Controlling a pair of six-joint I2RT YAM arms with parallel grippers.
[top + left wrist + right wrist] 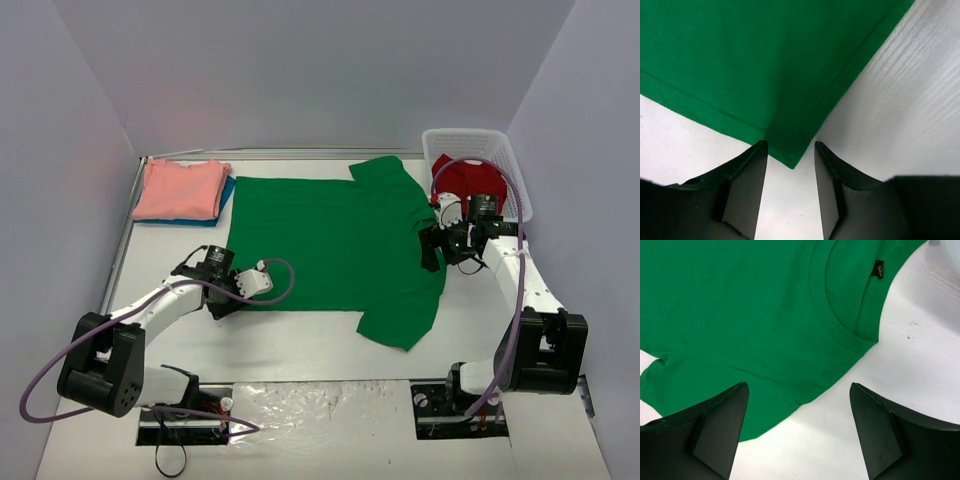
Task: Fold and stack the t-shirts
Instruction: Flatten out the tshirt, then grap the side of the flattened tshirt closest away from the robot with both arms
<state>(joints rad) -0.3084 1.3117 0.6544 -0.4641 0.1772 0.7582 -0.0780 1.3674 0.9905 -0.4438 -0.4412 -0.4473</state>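
Right of green shirt (330, 240), basket (513, 165) with red shirt (465, 180), pink shirt (180, 188) far left

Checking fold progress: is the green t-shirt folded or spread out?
Spread out: the green t-shirt shows its full body, both sleeves extended, no fold.

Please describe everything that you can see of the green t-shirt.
The green t-shirt is plain soft cloth, spread flat and unfolded on the white table, with its collar to the right and a small black label inside. Both short sleeves lie out. The open left gripper straddles one hem corner; the open right gripper is by the collar.
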